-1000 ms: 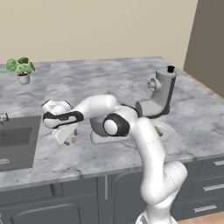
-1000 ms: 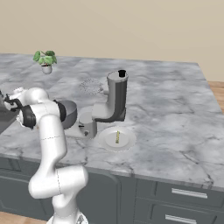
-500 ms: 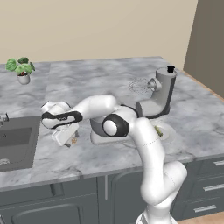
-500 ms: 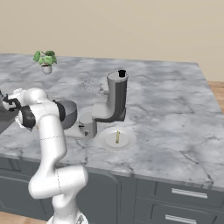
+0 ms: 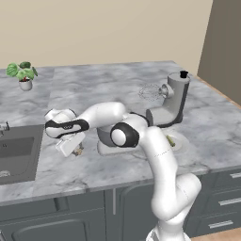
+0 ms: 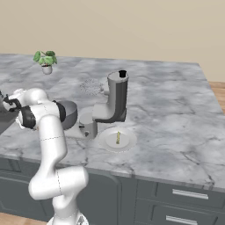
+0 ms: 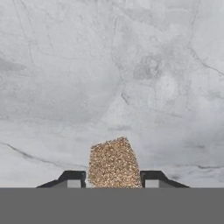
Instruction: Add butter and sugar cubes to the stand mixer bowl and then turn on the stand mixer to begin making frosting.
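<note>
Hand view: gripper (image 7: pixel 113 177) fingertips (image 7: pixel 72 176) flank granular tan sugar cube (image 7: pixel 114 162) on grey marbled counter (image 7: pixel 131 65); contact not discernible. Left base view: hand low near sink (image 5: pixel 16 153). Right base view: pale butter (image 6: pixel 117 137) stick on round white plate (image 6: pixel 107 143), beside boxy grey stand mixer (image 6: pixel 115 99).

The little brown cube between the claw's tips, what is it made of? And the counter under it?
The cube looks like packed sugar: tan, grainy and speckled all over, with a rough, matte surface and crumbly-looking edges. The counter looks like polished marble or similar stone: pale grey with darker veins and cloudy patches, smooth and flat. Both are rendered, so this is only how they look.
</note>
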You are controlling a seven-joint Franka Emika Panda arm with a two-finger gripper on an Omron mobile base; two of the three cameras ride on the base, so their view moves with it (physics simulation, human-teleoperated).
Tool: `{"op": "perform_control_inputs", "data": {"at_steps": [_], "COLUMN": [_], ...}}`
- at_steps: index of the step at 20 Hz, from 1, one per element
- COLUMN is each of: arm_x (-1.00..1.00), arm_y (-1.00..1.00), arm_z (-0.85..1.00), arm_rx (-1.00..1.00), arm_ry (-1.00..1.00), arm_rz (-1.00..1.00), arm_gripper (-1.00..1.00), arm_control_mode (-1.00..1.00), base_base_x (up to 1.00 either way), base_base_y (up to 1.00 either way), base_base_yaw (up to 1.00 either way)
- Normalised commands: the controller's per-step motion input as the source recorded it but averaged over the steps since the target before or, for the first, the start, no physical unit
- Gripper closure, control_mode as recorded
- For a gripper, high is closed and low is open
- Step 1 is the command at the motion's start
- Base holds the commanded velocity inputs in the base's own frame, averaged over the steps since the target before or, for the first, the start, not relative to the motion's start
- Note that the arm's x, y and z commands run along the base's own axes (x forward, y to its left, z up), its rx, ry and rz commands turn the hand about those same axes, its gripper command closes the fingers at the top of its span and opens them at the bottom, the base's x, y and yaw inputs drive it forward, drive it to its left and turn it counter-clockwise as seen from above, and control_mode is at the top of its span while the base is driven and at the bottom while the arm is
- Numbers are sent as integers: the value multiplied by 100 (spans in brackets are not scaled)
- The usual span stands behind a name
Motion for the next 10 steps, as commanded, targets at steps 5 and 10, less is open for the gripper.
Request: {"op": "perform_control_inputs", "data": {"at_steps": [5, 10], "arm_x": [-2, -76], "arm_y": [0, 0], "arm_z": [0, 72], "arm_rx": [0, 0], "arm_ry": [0, -12], "arm_rz": [1, 1], "arm_gripper": [100, 100], "arm_control_mode": [-100, -100], "base_base_x": [0, 0], "base_base_y": [0, 0], "base_base_yaw": [0, 0]}}
